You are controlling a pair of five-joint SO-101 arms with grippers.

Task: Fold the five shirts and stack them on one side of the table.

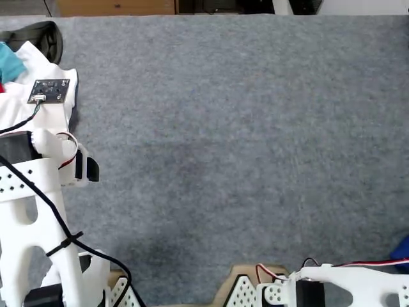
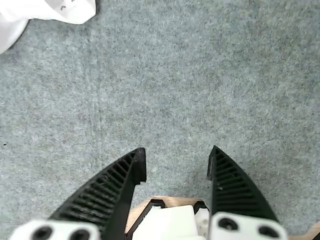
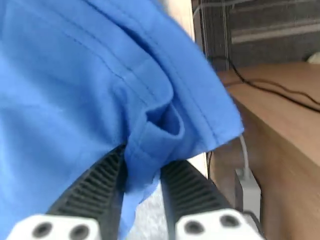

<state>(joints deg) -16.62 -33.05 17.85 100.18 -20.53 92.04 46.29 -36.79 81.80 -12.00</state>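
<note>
Grey mat [image 1: 243,128] covers the table.

Shirt heap at the far left corner of the mat: white shirt [image 1: 32,61] on top, a teal shirt [image 1: 9,61] at the edge, a dark shirt [image 1: 45,35] behind them. Whether any are folded: cannot tell.

Blue shirt [image 3: 75,75] hangs bunched off the right side of the table, beside a wooden desk [image 3: 280,100]. A scrap of it shows at the mat's right edge in the high view.

Left arm [image 1: 38,192] stands at the left, near the heap. Right arm [image 1: 339,288] lies low along the near edge.

Left gripper [image 2: 177,150]: jaws about half open, nothing between them, bare mat beneath. A white shirt hem lies well apart from it.

Right gripper [image 3: 145,160]: jaws closed down on a fold of the blue shirt, cloth pinched between the pads.

Black cable [image 3: 260,90] runs across the desk.
</note>
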